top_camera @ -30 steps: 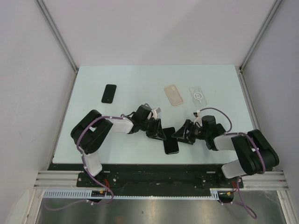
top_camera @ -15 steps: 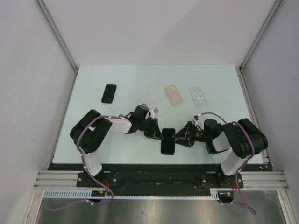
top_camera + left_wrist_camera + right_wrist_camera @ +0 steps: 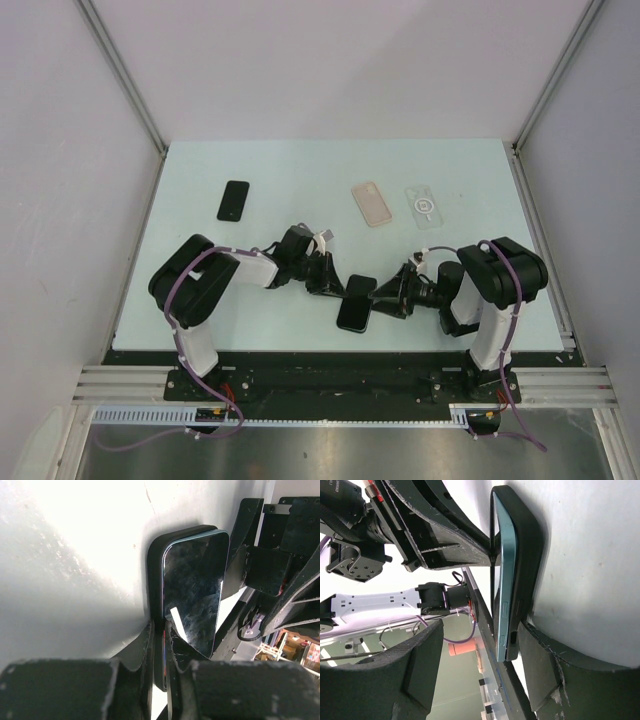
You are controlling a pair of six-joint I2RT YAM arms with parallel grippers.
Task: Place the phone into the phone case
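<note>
Both arms lie low and folded over the near strip of the table [image 3: 280, 170], reaching inward toward its middle. The left gripper [image 3: 334, 286] comes in from the table's left side. Its fingers [image 3: 142, 647] are drawn almost together at one long side of the phone [image 3: 354, 303] and the black case [image 3: 152, 570]. The right gripper [image 3: 384, 297] comes in from the table's right side with its jaws apart, at the opposite long side. One of its fingers sits close against the case's back and the other stands clear of the screen.

The phone is at the middle of the table, close to the near edge. It sits in the black case with its teal side showing above the case's rim. Whether it lies flat on the table I cannot tell.

The near edge leaves little room on that side, while the table's middle band is open. The two grippers crowd each other across the phone. On the far half of the table, well apart from them, lie a second phone [image 3: 233, 200] toward the left, a beige case [image 3: 372, 203] right of centre, and a clear case [image 3: 425, 206] just beside it.
</note>
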